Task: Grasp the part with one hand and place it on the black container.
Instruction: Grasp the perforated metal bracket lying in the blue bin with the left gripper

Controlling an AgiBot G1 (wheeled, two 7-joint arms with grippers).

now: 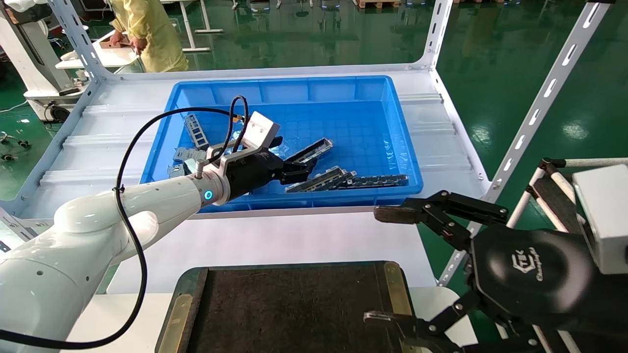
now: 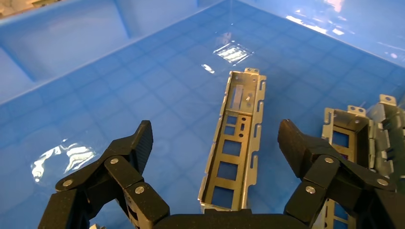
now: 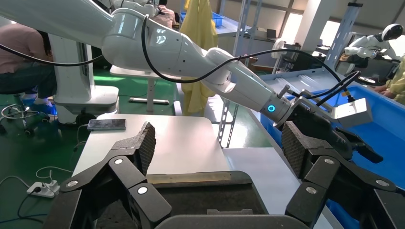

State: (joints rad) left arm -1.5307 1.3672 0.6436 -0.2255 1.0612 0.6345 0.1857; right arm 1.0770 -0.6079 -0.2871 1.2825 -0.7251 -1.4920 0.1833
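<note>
I had the blue bin ahead on the table and the black container nearest me, bare, waiting for its load. My left gripper hung inside the bin, fingers spread wide to straddle the part, which lay flat on the bin floor between them, untouched. My right gripper sat parked by the container, also spread open.

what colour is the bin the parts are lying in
Bright blue bin, clearest in the head view.
</note>
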